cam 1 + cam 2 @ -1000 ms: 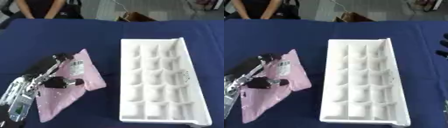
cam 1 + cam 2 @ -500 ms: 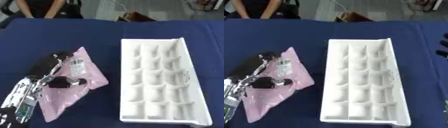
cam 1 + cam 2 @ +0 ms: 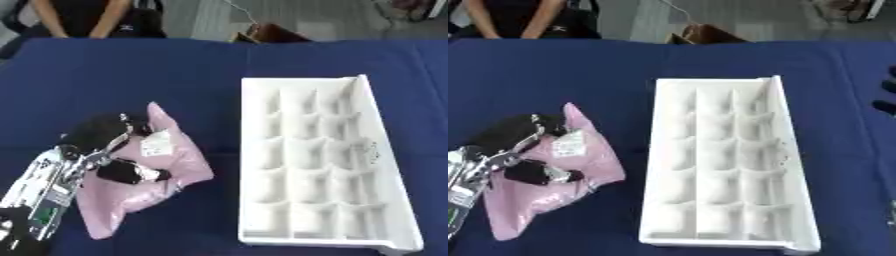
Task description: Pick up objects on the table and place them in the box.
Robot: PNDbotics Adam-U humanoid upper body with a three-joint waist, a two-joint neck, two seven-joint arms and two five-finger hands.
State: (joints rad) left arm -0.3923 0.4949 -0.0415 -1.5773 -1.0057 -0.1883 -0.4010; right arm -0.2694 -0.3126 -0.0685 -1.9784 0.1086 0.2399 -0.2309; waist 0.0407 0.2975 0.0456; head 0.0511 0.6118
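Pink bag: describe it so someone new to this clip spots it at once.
On the blue table, look left of the white tray with its rows of compartments. The pink bag lies there, crumpled, with a white label, the robot's left hand curled on it. It is the only pink, soft thing in view.

A soft pink plastic mailing bag (image 3: 156,176) carries a small white label with dark print (image 3: 157,141) near its upper end. The rigid white plastic box with a grid of compartments (image 3: 317,165) is plain white all over, with faint grey shading in its cells and a small dark mark on its right wall. The deep navy-blue cloth-covered counter (image 3: 122,75) is a single unpatterned colour. The left hand (image 3: 103,145) is mostly black with silver links, and its forearm shows silver-white panels with a green patch.
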